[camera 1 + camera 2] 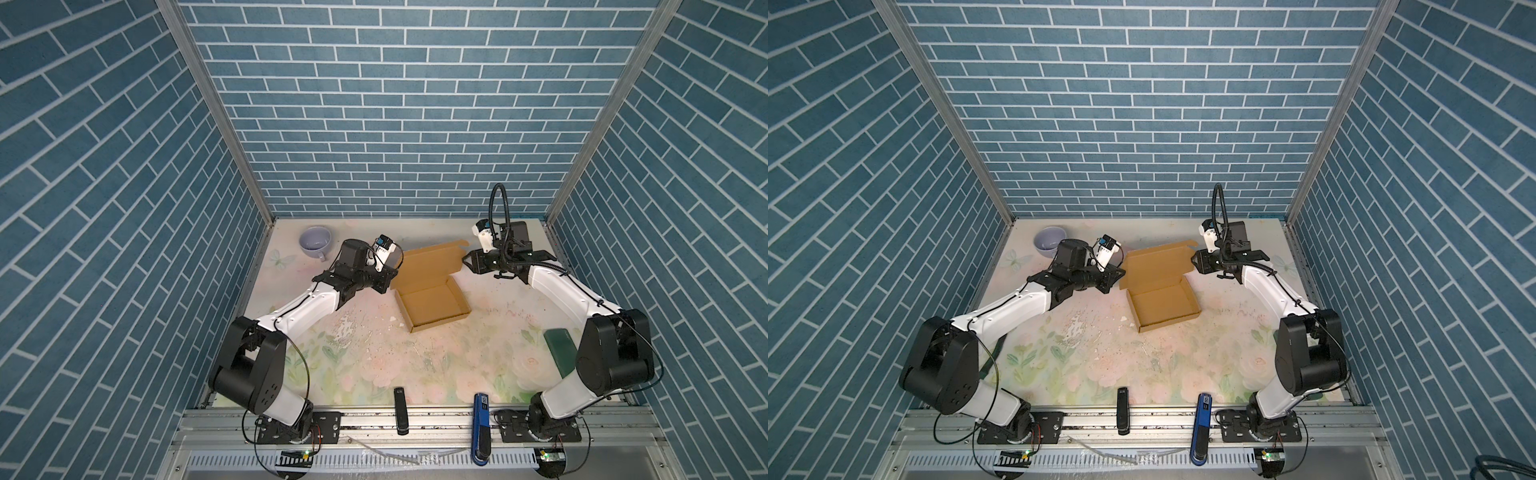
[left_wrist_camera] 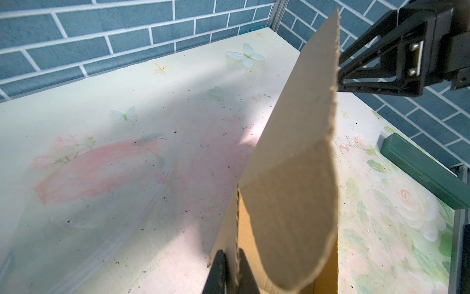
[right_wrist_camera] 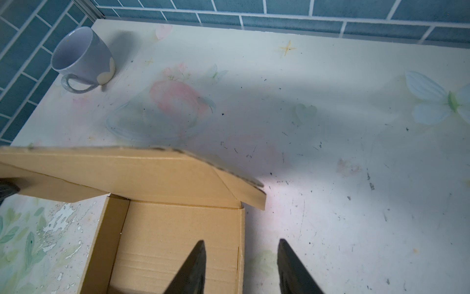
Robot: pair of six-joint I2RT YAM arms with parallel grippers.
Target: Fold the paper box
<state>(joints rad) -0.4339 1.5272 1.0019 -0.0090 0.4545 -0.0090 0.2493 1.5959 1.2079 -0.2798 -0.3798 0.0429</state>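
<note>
The paper box (image 1: 432, 305) (image 1: 1163, 305) is tan cardboard, a shallow open tray with its lid (image 1: 428, 262) raised at the back. My left gripper (image 1: 392, 274) (image 1: 1121, 272) (image 2: 231, 252) is shut on the lid's left edge, and the corrugated rim shows between its fingers. The lid's rounded side flap (image 2: 300, 152) hangs in front of that camera. My right gripper (image 1: 467, 262) (image 1: 1194, 259) (image 3: 241, 241) stands open by the lid's right corner. One finger (image 3: 193, 264) is over the tray floor (image 3: 165, 229), the other over the table. It grips nothing.
A lavender mug (image 1: 316, 243) (image 3: 81, 56) stands upright at the back left. A dark green block (image 1: 561, 349) (image 2: 419, 168) sits by the right arm's base. A black device (image 1: 400, 409) and a blue one (image 1: 481, 419) lie at the front edge.
</note>
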